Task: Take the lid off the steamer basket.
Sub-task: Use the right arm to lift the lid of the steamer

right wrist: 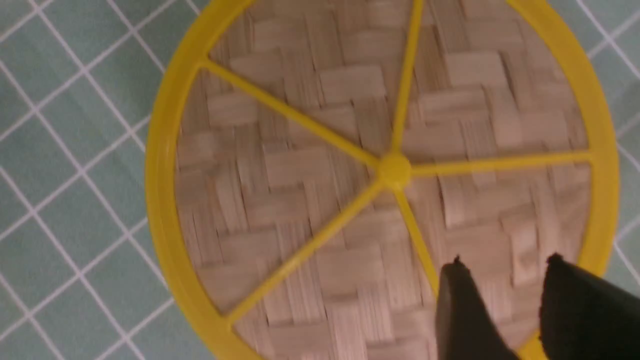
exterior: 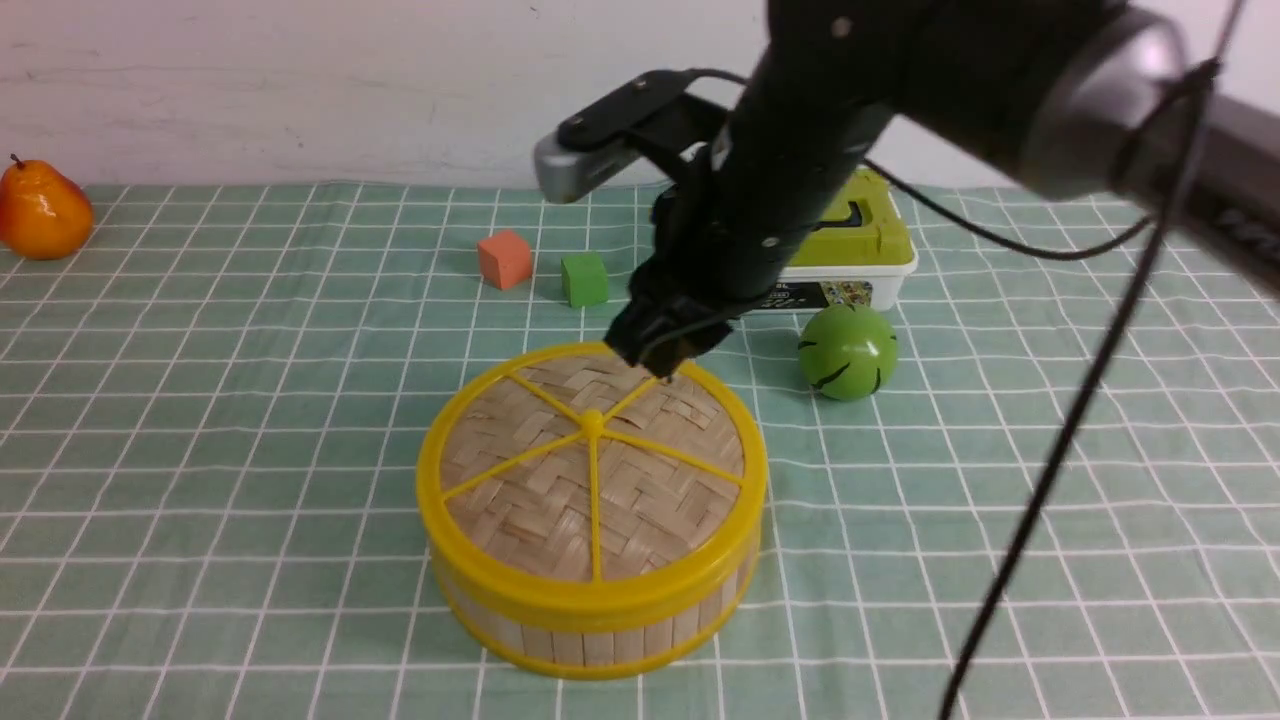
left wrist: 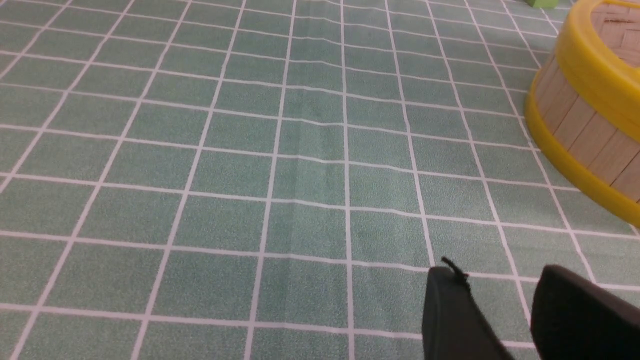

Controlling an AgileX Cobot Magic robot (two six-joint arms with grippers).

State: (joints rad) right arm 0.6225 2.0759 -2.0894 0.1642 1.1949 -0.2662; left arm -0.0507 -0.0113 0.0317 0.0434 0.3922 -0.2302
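1. Green cloth with pale grid lines (exterior: 250,400) is covering the table; a white wall (exterior: 300,90) is rising behind.
2. Steamer basket (exterior: 600,645) is sitting near the middle of the cloth, the lid (exterior: 520,440) lying flat on top of it.
3. Right gripper (right wrist: 497,300) is hanging over the lid's far part, fingers parted, nothing between them.
4. Left gripper (left wrist: 492,305) is waiting off to the basket's left, fingertips apart, holding nothing.
5. Green striped ball (exterior: 848,352) is resting beyond the basket, toward the right.
6. Step in hand, by my reading: approaching for a grasp, lid not yet off. Next move is probably calling for lining the open fingers up with a spoke or the centre knob (right wrist: 394,171), lowering, closing, then lifting straight so the basket isn't dragging along.
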